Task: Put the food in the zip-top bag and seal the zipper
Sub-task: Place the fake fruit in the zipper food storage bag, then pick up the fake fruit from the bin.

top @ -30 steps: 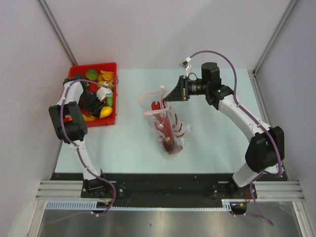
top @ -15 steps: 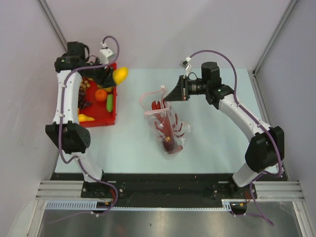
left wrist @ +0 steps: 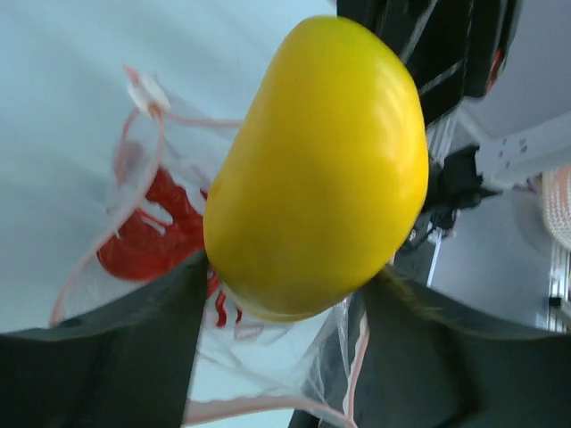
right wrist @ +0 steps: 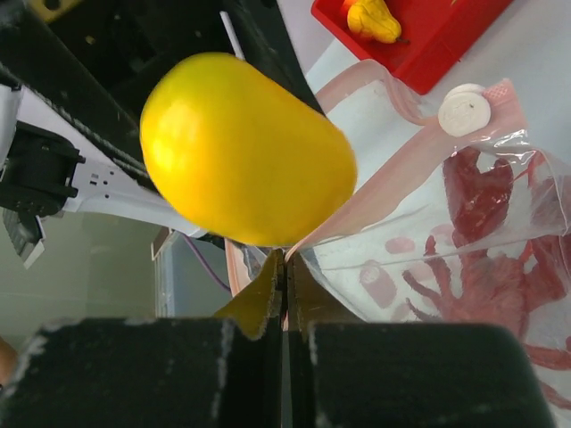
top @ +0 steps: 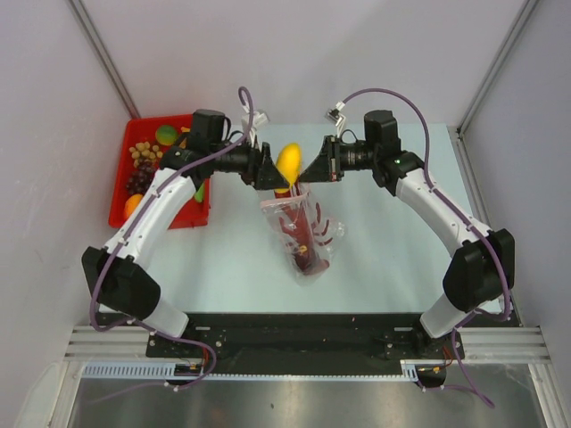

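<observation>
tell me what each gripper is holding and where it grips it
Left gripper holds the yellow fruit by one end. Right gripper is pinched shut on the bag at its pink mouth edge.

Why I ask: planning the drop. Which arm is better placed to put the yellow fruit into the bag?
Left. The left tool grips the yellow fruit over the open mouth of the bag; the right tool is shut on its rim, holding it open.
</observation>
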`<state>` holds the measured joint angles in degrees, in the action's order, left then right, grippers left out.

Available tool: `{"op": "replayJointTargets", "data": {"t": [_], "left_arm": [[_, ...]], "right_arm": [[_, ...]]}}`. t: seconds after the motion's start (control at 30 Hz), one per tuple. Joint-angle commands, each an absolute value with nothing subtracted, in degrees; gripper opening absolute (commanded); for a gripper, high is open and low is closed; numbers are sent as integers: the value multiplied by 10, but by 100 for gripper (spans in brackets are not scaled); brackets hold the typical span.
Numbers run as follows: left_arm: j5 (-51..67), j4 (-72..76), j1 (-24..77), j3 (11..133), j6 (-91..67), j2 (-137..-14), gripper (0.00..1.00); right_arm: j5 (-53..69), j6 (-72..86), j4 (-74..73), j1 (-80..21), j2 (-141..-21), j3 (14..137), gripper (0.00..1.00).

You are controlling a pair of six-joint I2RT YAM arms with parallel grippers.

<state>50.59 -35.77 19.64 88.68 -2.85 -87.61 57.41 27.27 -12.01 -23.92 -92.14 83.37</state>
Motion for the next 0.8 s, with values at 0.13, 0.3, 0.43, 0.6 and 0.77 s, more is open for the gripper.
{"op": "replayJointTargets", "data": {"t": [0.13,0.3,0.43,0.6,0.77], "left_arm": [[513,-433,146,945,28,-837,100],[408,-411,39,939,27,-837,100],[285,-369,-44,919,49,-879,100],[158,-341,-91,944,53,-966,100],[100,-322,-119,977,43,-1076,99]], "right_arm": [[580,241,-126,-236,-885,860,0],[584,233,-130,-235,-882,859,0],[587,231,-127,-236,-884,858,0],[588,226,-136,-233,-882,858,0],[584,224,-141,-232,-882,856,0]]}}
